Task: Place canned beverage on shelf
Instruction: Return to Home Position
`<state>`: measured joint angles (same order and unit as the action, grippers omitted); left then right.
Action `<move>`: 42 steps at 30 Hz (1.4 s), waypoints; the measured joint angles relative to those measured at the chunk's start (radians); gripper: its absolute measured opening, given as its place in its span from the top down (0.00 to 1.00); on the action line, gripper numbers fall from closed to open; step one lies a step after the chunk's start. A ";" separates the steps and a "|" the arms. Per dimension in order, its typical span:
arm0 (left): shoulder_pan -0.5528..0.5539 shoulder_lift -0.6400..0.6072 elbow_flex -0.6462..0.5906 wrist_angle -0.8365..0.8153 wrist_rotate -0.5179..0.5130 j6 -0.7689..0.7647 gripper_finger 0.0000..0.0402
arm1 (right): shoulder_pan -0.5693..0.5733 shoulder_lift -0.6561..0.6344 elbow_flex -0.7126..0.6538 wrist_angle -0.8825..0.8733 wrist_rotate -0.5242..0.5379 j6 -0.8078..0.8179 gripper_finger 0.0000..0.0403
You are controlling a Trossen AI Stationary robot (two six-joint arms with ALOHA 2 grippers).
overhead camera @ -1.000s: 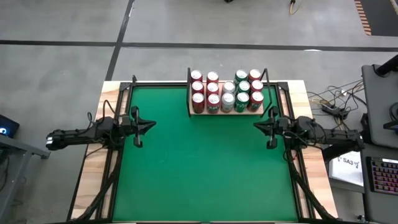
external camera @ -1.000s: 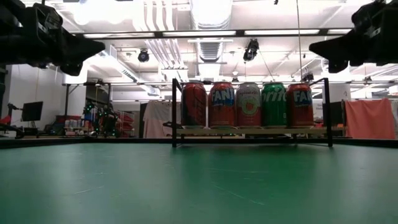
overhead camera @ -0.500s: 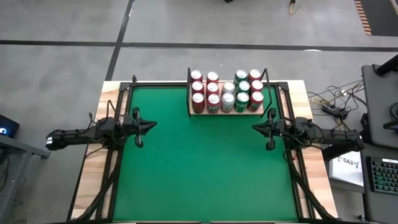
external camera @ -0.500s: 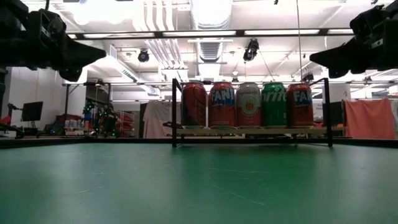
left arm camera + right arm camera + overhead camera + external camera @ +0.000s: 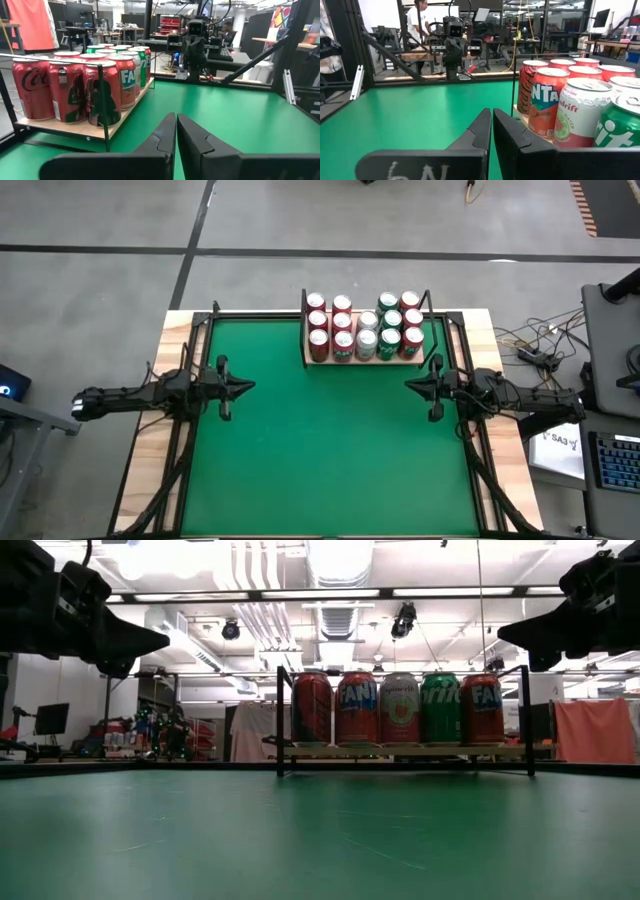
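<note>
A careless swing by either arm could, I judge, clip the shelf (image 5: 400, 751) and topple its front row. The cans (image 5: 342, 330), red and green, stand upright in tight rows on it at the tabletop's (image 5: 320, 450) far edge; left arm (image 5: 150, 393) and right arm (image 5: 520, 392) hover at the sides, jaws closed on nothing.
</note>
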<state>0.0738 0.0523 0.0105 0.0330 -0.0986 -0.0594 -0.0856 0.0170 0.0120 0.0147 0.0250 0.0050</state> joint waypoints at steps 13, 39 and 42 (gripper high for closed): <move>0.000 0.066 0.001 -0.001 -0.015 -0.037 1.00 | 0.000 0.004 -0.001 -0.001 0.000 0.177 0.98; 0.000 0.138 0.002 -0.003 -0.017 -0.036 1.00 | 0.000 0.004 -0.001 -0.001 0.001 0.175 0.98; 0.000 0.138 0.002 -0.003 -0.017 -0.036 1.00 | 0.000 0.004 -0.001 -0.001 0.001 0.175 0.98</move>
<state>0.0738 0.1902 0.0124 0.0301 -0.1158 -0.0952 -0.0856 0.0212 0.0109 0.0135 0.0257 0.1802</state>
